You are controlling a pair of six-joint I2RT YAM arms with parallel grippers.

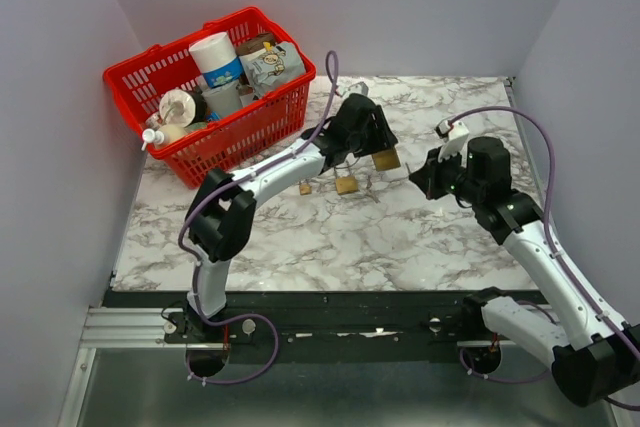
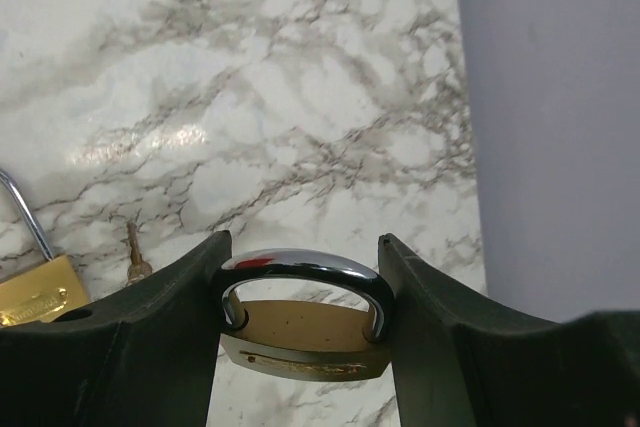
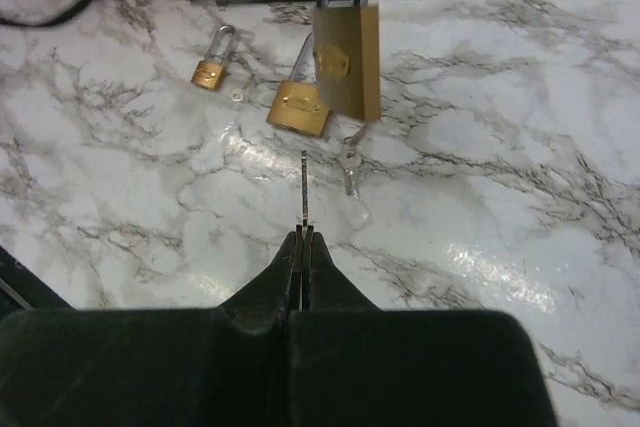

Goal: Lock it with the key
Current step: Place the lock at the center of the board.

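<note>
My left gripper (image 1: 368,137) is shut on a brass padlock (image 1: 386,159) and holds it off the table. In the left wrist view the fingers press the sides of its chrome shackle (image 2: 300,267), with the brass body (image 2: 305,337) below. My right gripper (image 3: 303,237) is shut on a key (image 3: 304,192). The thin blade sticks straight out of the fingertips towards the held padlock (image 3: 348,62), with a gap between them. In the top view my right gripper (image 1: 420,175) hovers just right of that padlock.
On the marble table (image 1: 400,237) lie a second brass padlock (image 3: 298,107), a smaller padlock (image 3: 210,69) and a loose silver key (image 3: 348,169). A red basket (image 1: 250,127) full of containers stands at the back left. Walls close the table's sides.
</note>
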